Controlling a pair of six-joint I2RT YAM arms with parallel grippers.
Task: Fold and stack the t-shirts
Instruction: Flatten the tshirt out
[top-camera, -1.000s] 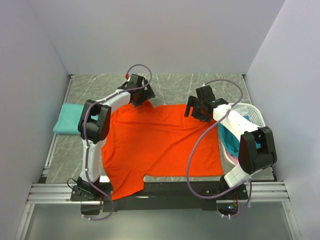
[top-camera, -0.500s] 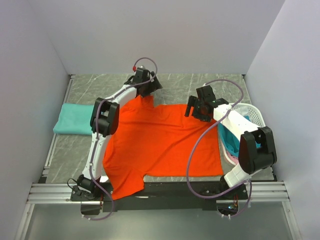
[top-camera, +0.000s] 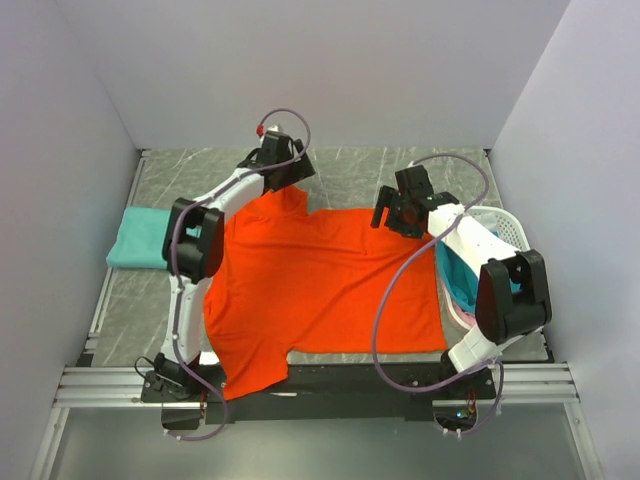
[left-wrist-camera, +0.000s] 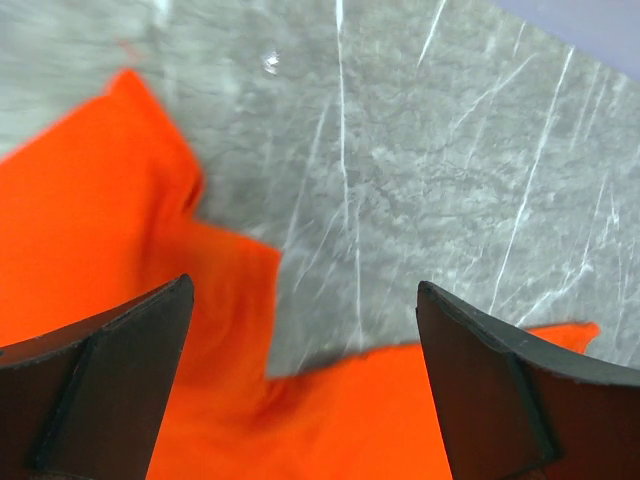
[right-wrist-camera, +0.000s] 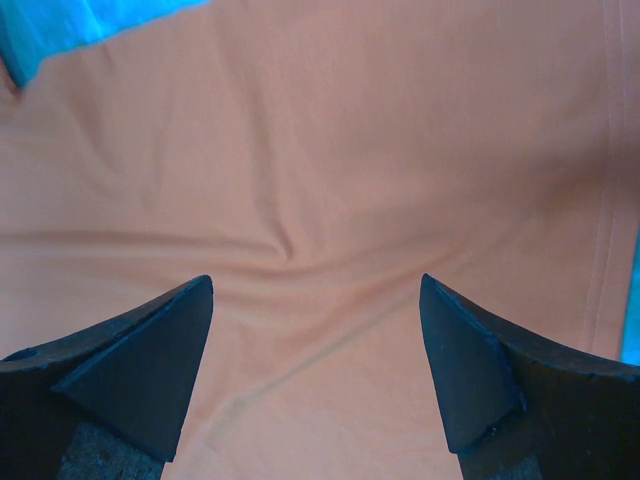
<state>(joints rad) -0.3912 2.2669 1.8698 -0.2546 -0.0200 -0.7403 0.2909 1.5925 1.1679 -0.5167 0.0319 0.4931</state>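
Top external view, left to right: a folded teal shirt (top-camera: 140, 236) lies at the left edge of the table (top-camera: 380, 170). The orange shirt (top-camera: 320, 290) lies spread flat in the middle, with its near hem at the table's near edge. A white basket (top-camera: 505, 232) at the right holds more teal cloth (top-camera: 455, 282).

The left gripper (top-camera: 283, 175) hovers over bare table just past the far sleeve (top-camera: 290, 203), its jaws wide apart and holding nothing. The right gripper (top-camera: 400, 212) hangs above the shirt's far right part, its jaws also apart, with only lightly wrinkled cloth below.

Expect the shirt to be light, limp and non-fragile. It will probably drape and drag rather than hold its shape. Pinch a hem, sleeve edge or corner, since a mid-panel grip is likely to gather only a wrinkle.

A second ago the left gripper stood lower, over the sleeve. It has since drawn away toward the far edge. The right gripper has barely shifted, and the shirt's outline is unchanged.
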